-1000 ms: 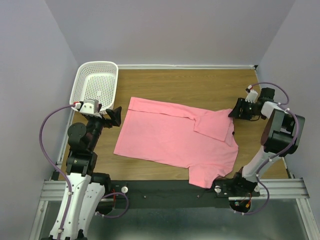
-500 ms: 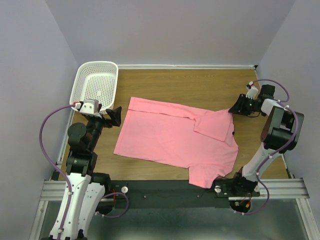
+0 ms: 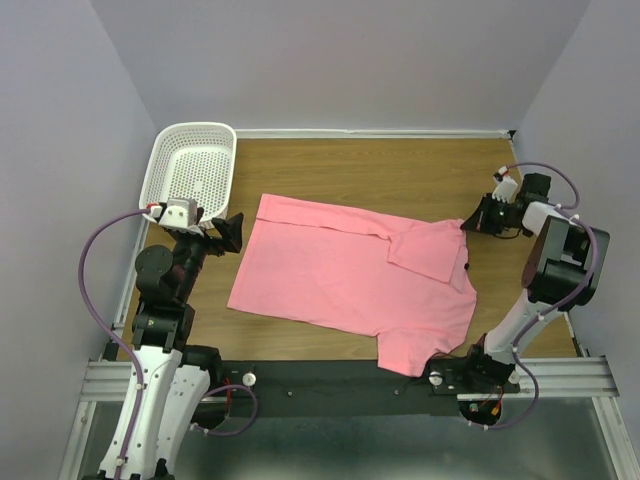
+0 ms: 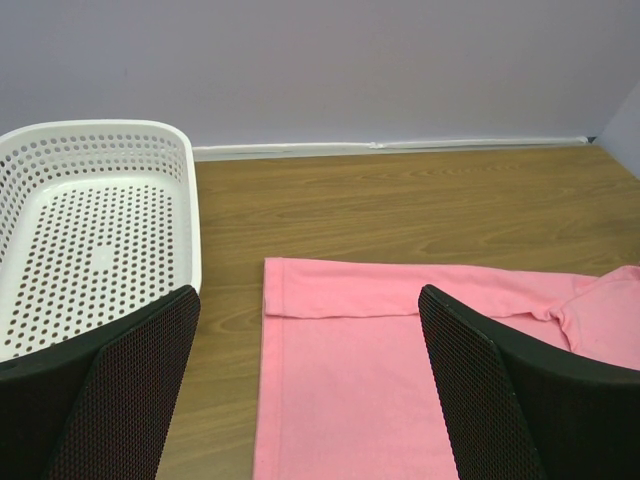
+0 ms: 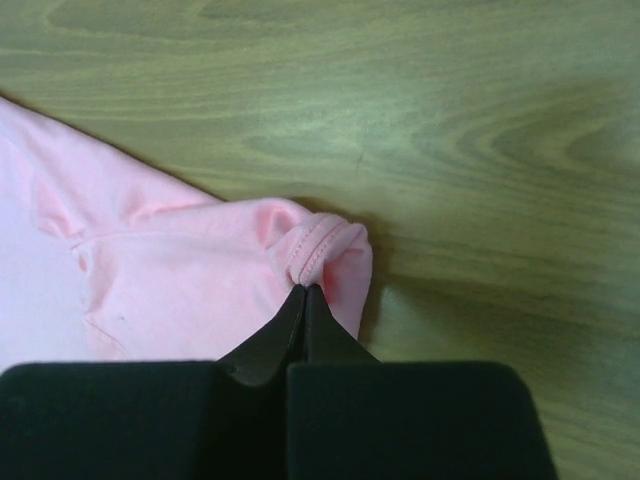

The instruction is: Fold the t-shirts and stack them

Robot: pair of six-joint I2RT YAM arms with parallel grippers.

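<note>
Top external first. Shows a brown wood surface (image 3: 400,165) under everything. Finds the pink t-shirt (image 3: 340,275) lying flat across the middle, with a flap folded over near 2 o'clock. Shows a white basket (image 3: 196,126) full of little holes at 10 o'clock, apart from the t-shirt. Puts the left arm (image 3: 165,280) at 9 o'clock, with the left jaws released wide just beside the t-shirt's edge. Puts the right arm (image 3: 560,260) at 3 o'clock. Right wrist, up close: shows the right jaws clenched tight, grasping a bunched bit of the t-shirt's stitched edge at its 3 o'clock corner.
</note>
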